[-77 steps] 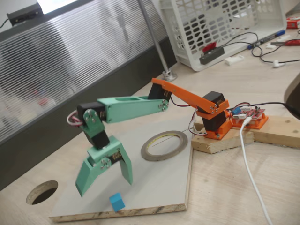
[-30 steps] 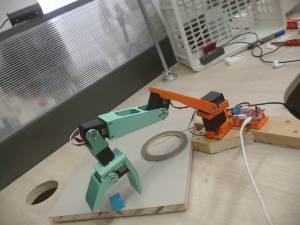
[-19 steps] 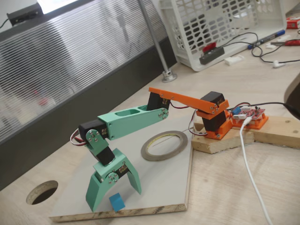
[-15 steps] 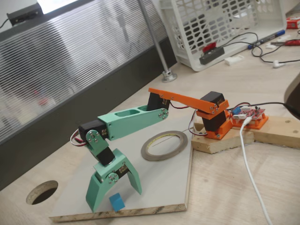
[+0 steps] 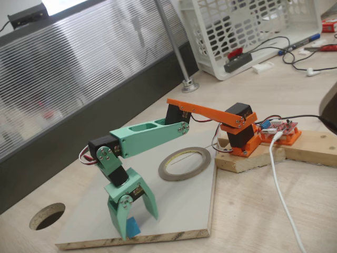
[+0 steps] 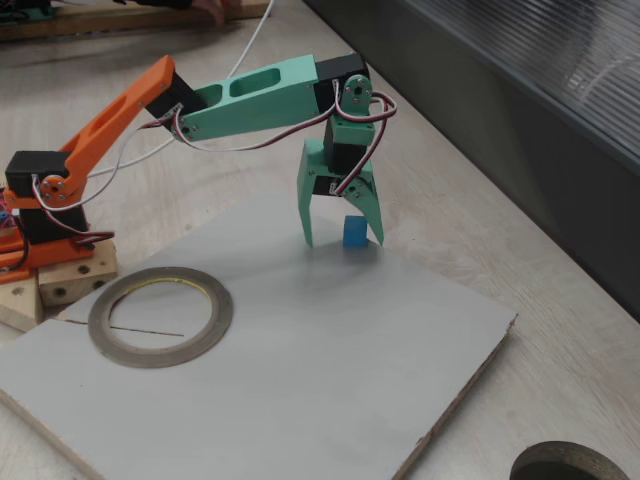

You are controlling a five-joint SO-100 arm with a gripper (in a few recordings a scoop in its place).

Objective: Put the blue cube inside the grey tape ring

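In a fixed view one green finger (image 5: 120, 217) of the gripper (image 5: 138, 222) is standing in front of the blue cube (image 5: 132, 228) and is covering its left part. It is not possible to tell if the fingers are touching the cube or only standing beside it. In the other fixed view the round hole in the table (image 6: 565, 467) is being cut off by the bottom edge. The white basket (image 5: 247, 31) is running out of the top edge.
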